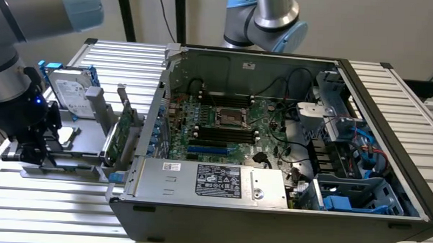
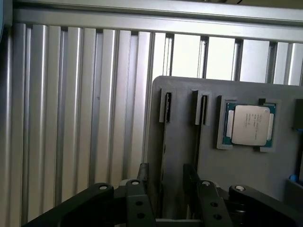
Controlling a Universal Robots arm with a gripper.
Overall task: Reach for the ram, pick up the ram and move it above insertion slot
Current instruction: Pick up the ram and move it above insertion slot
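Ribbed aluminium slats form the worktop (image 1: 48,202). At its edge on the exterior view's left, you find the black gripper (image 2: 165,176) lowered over a matte grey moulded tray (image 2: 182,90). The ram (image 2: 163,151) stands on edge in a tray groove: you see a thin, straight dark strip, its face hidden. The fingers (image 2: 143,174) stand slightly apart, one on either side of it. Beside it lies a square metal-lidded processor (image 2: 249,124). Further right sits an open sheet-steel computer case (image 1: 271,223).
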